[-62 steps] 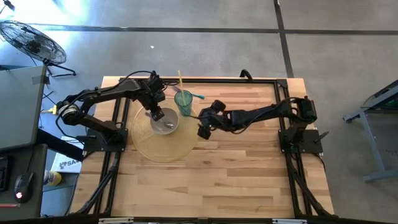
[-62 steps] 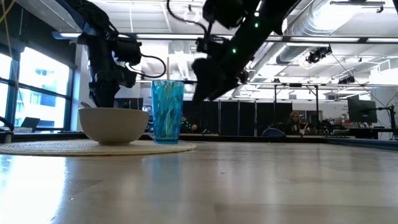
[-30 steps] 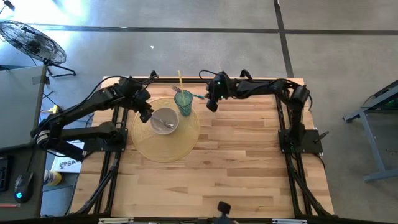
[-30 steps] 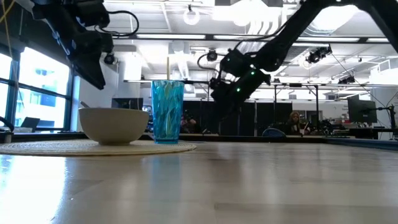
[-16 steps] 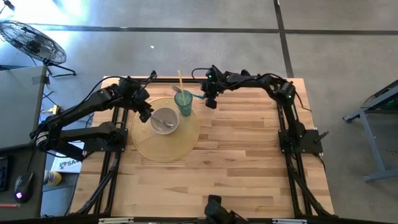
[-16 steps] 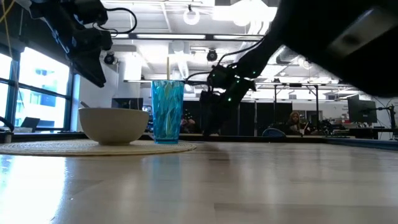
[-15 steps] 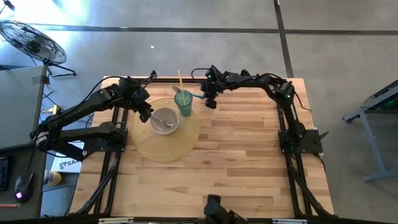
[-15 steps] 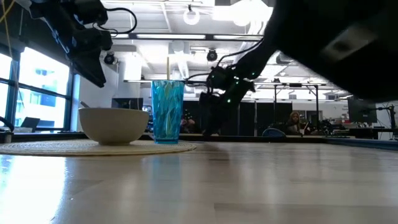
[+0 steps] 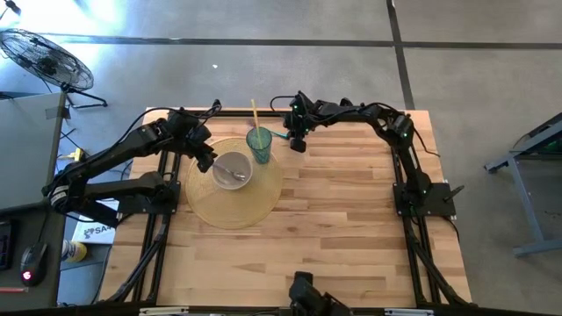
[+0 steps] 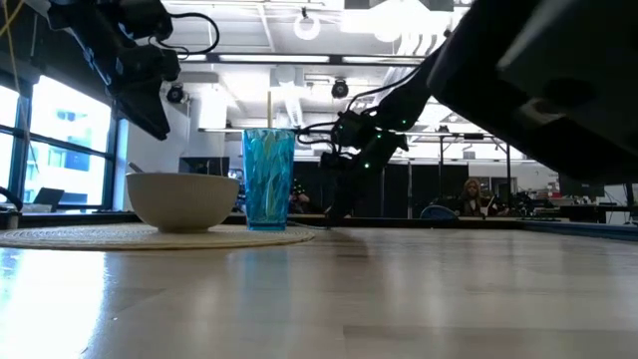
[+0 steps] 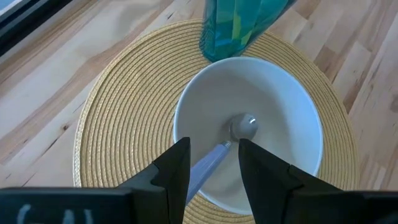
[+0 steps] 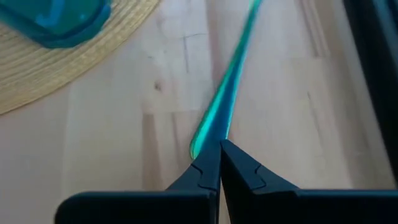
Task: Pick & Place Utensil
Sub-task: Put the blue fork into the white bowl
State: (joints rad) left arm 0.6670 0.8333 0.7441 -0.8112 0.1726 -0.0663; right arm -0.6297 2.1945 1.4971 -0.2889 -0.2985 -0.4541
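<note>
A teal utensil (image 12: pixel 227 93) lies flat on the wooden surface (image 9: pixel 351 228) near its far edge, just beside the cup (image 9: pixel 260 145), its long axis running away from the right gripper (image 12: pixel 210 163), whose fingers are pressed together on its near end. The left gripper (image 11: pixel 210 163), fingers spread, hovers over the bowl (image 11: pixel 292 130) holding a spoon (image 11: pixel 236 134) on the woven mat (image 9: pixel 230 206). Concrete floor surrounds the surface; a fan (image 9: pixel 42 54) stands off its far left corner.

White bowl (image 11: pixel 249 134), teal tumbler (image 9: pixel 260 146), teal-green utensil (image 12: pixel 227 87), straw-yellow woven placemat (image 11: pixel 124 124)
</note>
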